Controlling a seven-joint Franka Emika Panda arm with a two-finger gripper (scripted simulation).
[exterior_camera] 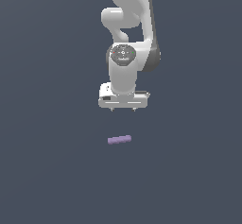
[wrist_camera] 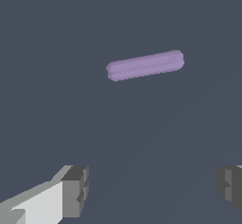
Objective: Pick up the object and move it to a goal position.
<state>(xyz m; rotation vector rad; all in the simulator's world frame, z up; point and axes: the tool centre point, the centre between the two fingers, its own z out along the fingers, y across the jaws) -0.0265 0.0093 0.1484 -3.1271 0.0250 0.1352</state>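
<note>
The object is a small light-purple rod with rounded ends [exterior_camera: 119,139], lying flat on the dark grey floor in the exterior view. It also shows in the wrist view [wrist_camera: 145,65], lying slightly tilted. My white gripper [exterior_camera: 123,109] hangs above and behind the rod, apart from it. It is open and empty, with its two fingertips spread wide. In the wrist view the gripper [wrist_camera: 153,190] shows both grey fingertips [wrist_camera: 75,191] far apart, with nothing between them.
The white arm [exterior_camera: 127,34] rises behind the gripper. The dark grey floor [exterior_camera: 47,171] spreads flat all around. No goal marker shows.
</note>
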